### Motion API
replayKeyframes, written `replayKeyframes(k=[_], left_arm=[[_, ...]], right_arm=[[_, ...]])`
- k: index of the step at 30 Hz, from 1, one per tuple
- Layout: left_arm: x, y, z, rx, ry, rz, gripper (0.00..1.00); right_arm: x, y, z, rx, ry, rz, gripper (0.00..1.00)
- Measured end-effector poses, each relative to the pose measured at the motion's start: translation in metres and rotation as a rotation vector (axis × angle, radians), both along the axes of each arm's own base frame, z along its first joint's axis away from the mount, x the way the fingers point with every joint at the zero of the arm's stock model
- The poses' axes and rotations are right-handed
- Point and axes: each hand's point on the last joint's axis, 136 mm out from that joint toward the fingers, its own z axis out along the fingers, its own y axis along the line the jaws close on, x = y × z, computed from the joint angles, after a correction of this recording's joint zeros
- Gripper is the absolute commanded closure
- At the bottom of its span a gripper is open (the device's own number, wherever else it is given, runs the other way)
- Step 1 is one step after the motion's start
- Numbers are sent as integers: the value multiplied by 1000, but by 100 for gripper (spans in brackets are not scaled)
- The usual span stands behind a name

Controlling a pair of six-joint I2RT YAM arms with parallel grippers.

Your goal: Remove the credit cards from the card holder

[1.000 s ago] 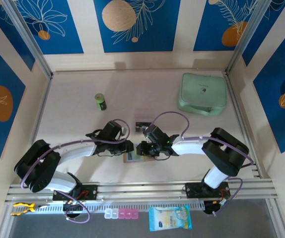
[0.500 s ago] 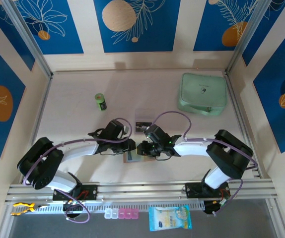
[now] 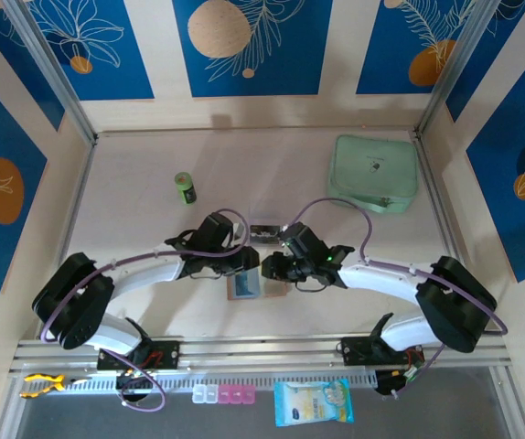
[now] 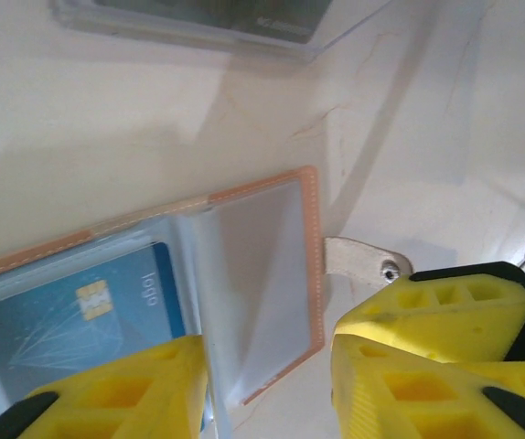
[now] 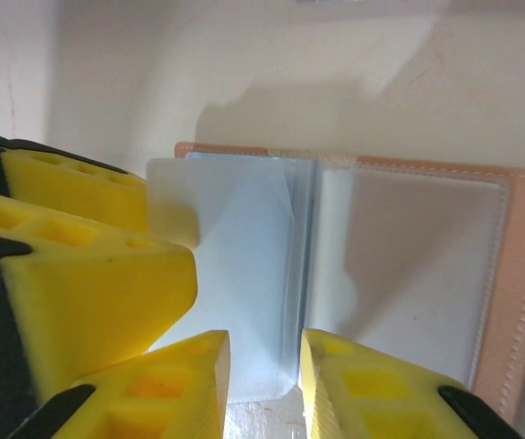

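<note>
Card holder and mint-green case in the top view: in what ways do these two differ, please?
The card holder lies open, showing clear pockets; the mint-green case looks closed. The card holder is tan-pink outside and bluish inside; the case is plain pale green. The card holder is clearly smaller than the case. Both lie flat on the table.

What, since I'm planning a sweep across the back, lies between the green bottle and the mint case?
Nothing does. In the top view the stretch of table between the bottle and the case is bare.
</note>
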Motion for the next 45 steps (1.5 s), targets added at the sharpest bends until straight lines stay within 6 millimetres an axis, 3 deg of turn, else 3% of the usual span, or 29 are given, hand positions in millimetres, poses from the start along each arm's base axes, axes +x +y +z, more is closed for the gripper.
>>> replayKeyframes(k=[5, 12, 21, 33, 45], left_arm=[[-2, -11, 1, -1, 6, -19, 54], [-5, -29, -6, 14, 23, -59, 51], [-3, -53, -9, 14, 24, -96, 48], [-2, -59, -29, 21, 51, -99, 47], [0, -61, -24, 0, 46, -95, 47]], right_arm=[[7, -16, 10, 9, -24, -36, 71], [22, -55, 35, 45, -89, -144, 69], [21, -93, 47, 75, -133, -236, 65], [14, -95, 42, 82, -99, -234, 65], [10, -84, 29, 74, -46, -204, 65]])
